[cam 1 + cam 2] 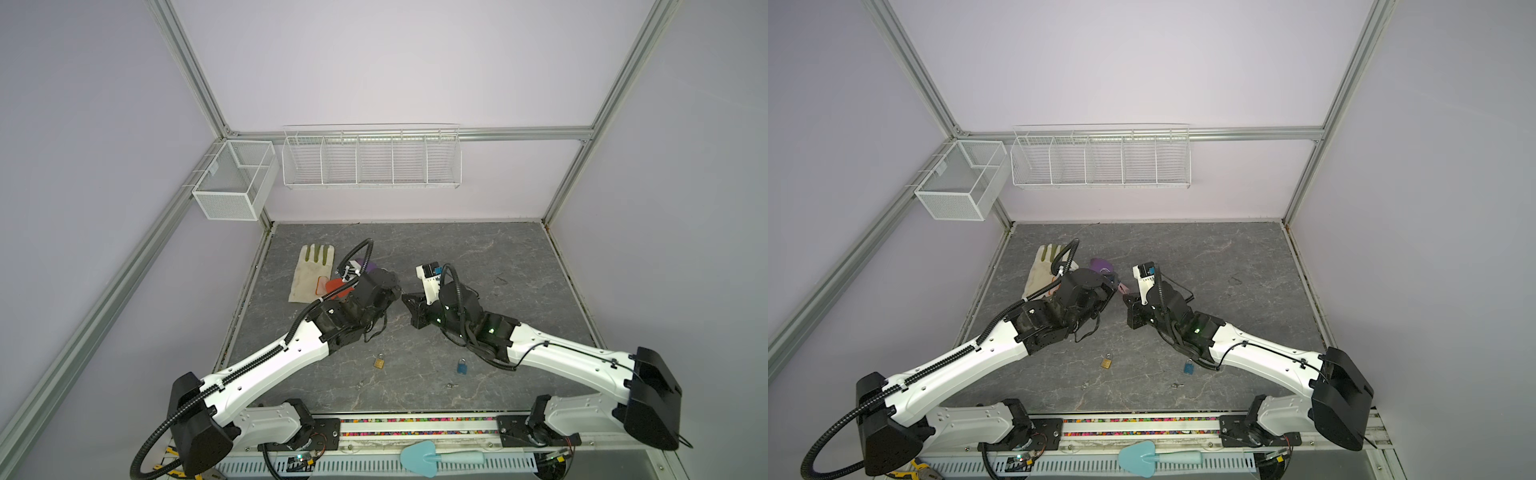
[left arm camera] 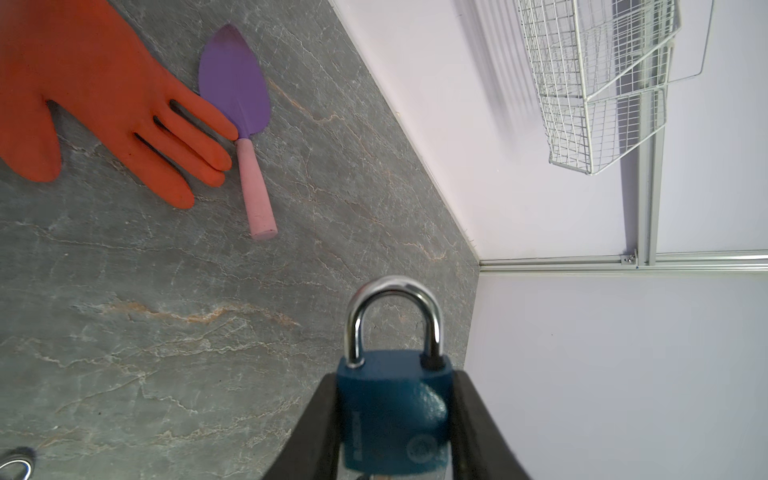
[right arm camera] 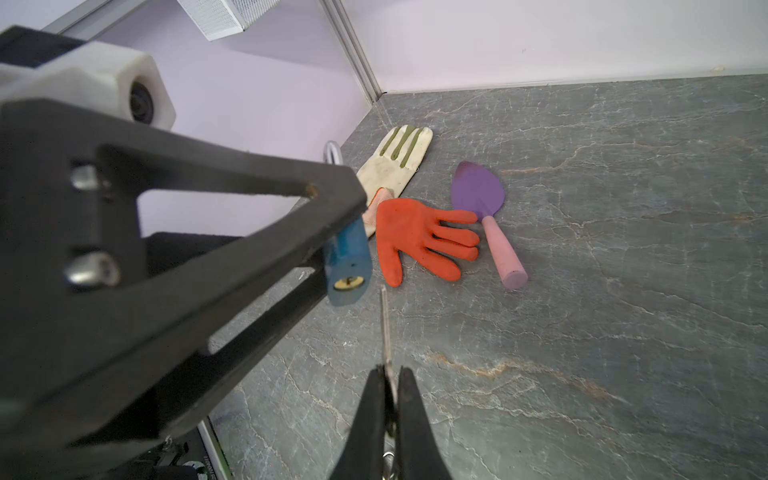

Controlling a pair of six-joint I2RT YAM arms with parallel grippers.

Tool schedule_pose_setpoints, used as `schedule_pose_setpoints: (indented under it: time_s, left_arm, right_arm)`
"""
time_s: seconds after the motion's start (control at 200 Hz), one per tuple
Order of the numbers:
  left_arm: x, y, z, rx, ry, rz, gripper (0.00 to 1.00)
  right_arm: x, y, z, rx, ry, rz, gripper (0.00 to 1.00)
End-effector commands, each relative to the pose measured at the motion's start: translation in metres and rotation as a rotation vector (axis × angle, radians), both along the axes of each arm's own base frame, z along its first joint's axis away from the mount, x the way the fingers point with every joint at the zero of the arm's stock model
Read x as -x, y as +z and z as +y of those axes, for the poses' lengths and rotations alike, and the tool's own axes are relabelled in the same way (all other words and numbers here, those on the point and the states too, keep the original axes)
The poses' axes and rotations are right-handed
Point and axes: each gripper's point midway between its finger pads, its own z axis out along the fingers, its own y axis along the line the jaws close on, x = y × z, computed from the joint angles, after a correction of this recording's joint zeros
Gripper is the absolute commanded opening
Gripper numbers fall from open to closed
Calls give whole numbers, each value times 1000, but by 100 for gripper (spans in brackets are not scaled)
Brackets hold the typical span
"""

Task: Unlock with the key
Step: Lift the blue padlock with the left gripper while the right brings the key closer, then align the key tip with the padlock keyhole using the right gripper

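Observation:
My left gripper (image 2: 392,376) is shut on a blue padlock (image 2: 390,411), one finger on each side of its body. The steel shackle (image 2: 395,299) sits down in the body. In the right wrist view the same padlock (image 3: 347,253) hangs above the table with its brass keyhole (image 3: 348,283) facing my right gripper. My right gripper (image 3: 388,370) is shut on a thin metal key (image 3: 385,328). The key's tip ends just beside the keyhole, outside it. In both top views the two grippers (image 1: 395,291) (image 1: 409,300) meet at mid-table.
An orange glove (image 3: 415,237), a cream glove (image 3: 395,166) and a purple trowel with a pink handle (image 3: 478,191) lie behind the grippers. A brass padlock (image 1: 379,361), another blue padlock (image 1: 461,366) and a small key (image 1: 451,385) lie nearer the front. Wire baskets (image 1: 370,158) hang on the back wall.

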Motion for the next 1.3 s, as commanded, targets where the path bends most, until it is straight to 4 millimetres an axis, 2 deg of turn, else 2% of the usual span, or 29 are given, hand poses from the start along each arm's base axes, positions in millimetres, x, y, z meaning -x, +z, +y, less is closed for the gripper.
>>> schedule_pose_setpoints:
  time_s: [0.0,0.125,0.505,0.745,1.044,1.294]
  left_arm:
    - [-4,16,4,7,18,-51,0]
    - [-5,17,-2,-1,0,-51,0]
    - [-5,18,-8,8,-27,-63,0]
    - [-6,17,-11,10,-35,-65,0]
    - [-6,14,-14,2,-47,-56,0]
    - [-4,21,-19,36,-77,-68,0]
  right_arm:
    - [4,11,5,-16,29,-28,6]
    - [3,20,5,-19,27,-49,6]
    - [-2,19,1,24,-2,-69,6]
    - [1,28,3,5,20,-81,6]
    - [-1,36,-6,20,-9,-108,6]
    - [-6,24,-3,82,-17,-90,6]
